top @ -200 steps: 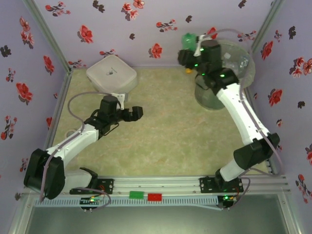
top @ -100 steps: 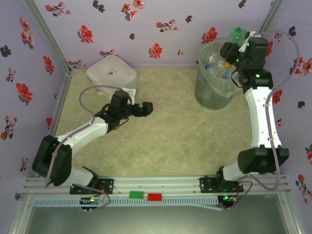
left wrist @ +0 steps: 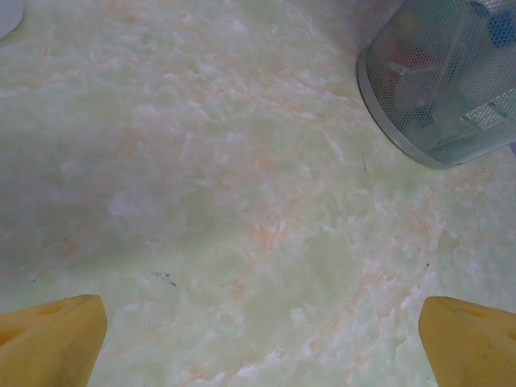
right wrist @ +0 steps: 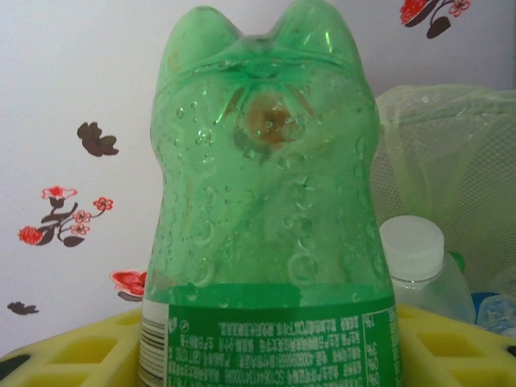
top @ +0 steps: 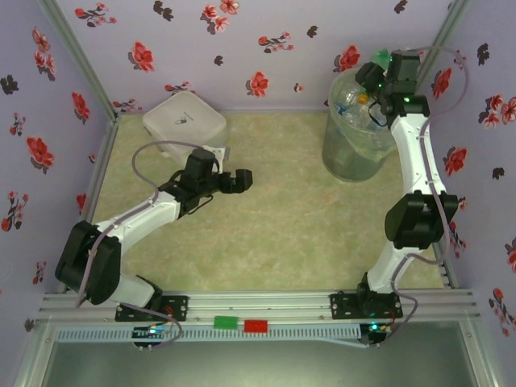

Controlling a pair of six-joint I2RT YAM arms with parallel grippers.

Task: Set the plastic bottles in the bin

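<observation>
At upper right, the right claw (top: 376, 74) grips 1 green bottle (right wrist: 266, 201) over the bin (top: 343, 153) for dropping, while the left claw (left wrist: 258, 339) hangs wide open, empty, above the bench (top: 282, 218).

- Green bottle (right wrist: 262, 201), right wrist view: its green label (right wrist: 270, 343) carries several rows of tiny white print, too small and blurred to read.
- Left end of that label: a small round white symbol, meaning unclear.
- White square box (top: 173, 129), top view: a small dark mark on the lid, unreadable.
</observation>
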